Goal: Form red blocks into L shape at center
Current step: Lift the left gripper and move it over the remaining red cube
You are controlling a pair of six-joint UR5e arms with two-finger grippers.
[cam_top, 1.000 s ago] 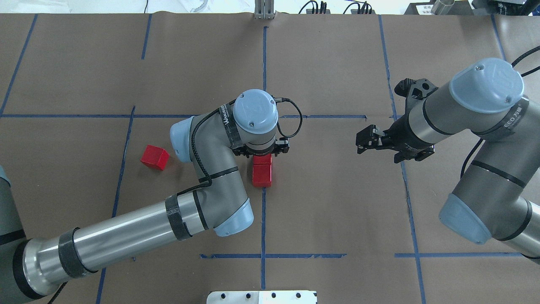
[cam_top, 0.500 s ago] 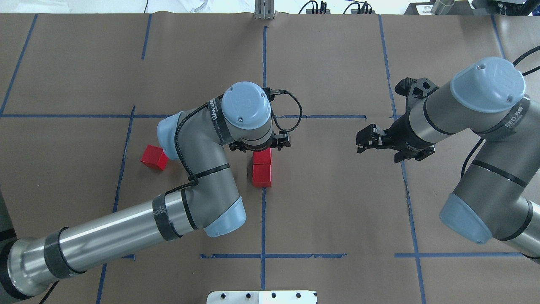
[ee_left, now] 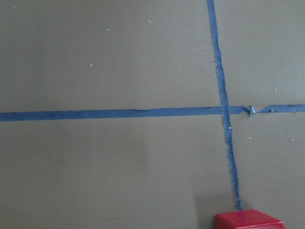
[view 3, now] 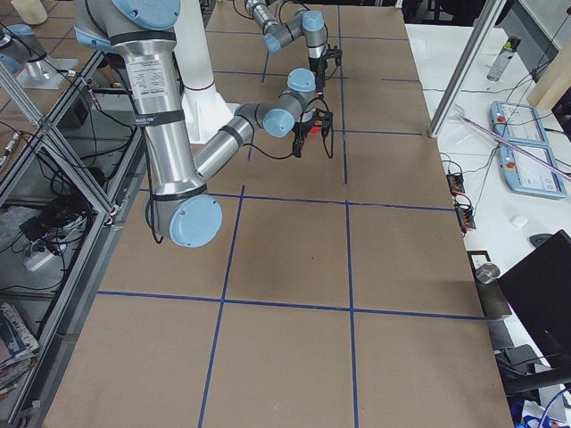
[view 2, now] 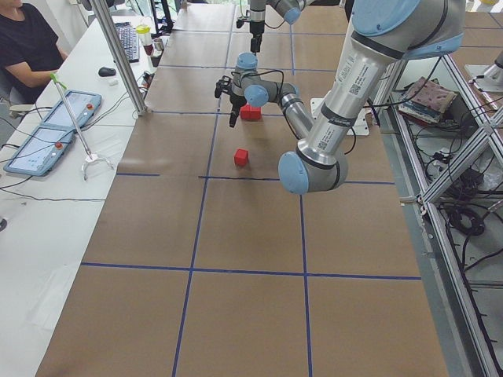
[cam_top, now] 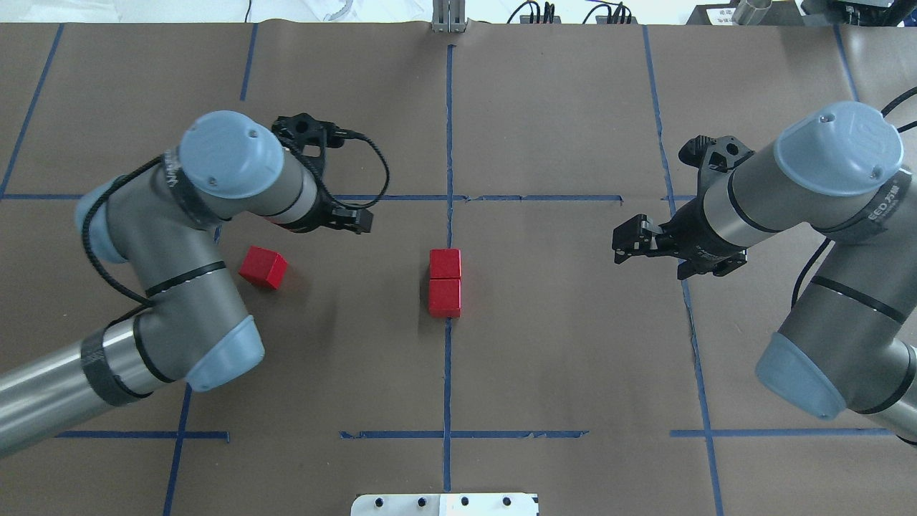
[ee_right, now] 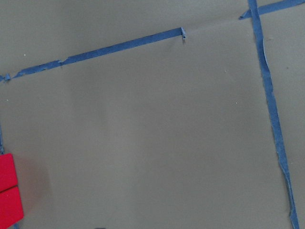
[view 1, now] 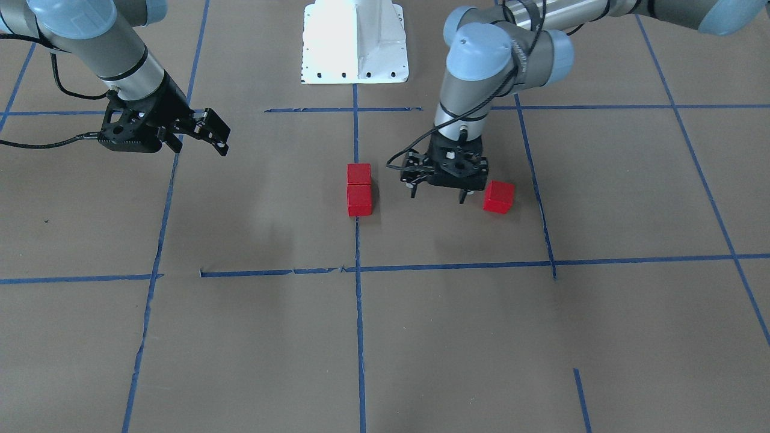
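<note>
L gripper (view 1: 437,196) open, empty — 3rd red block (view 1: 498,196) near it, apart; other 2 blocks (view 1: 360,190) touching at center (view 1: 289,198)

Two red blocks (cam_top: 445,282) seemingly touch; third block (cam_top: 263,267) apart.

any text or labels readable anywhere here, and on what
"EED", then characters too blurred to read: on the black band round the right arm's wrist.
Lettering on the left arm's black band: mostly hidden, unreadable.
Printing down the near arm's silver tube, left side view: too small to read.
No text on the red blocks.
</note>
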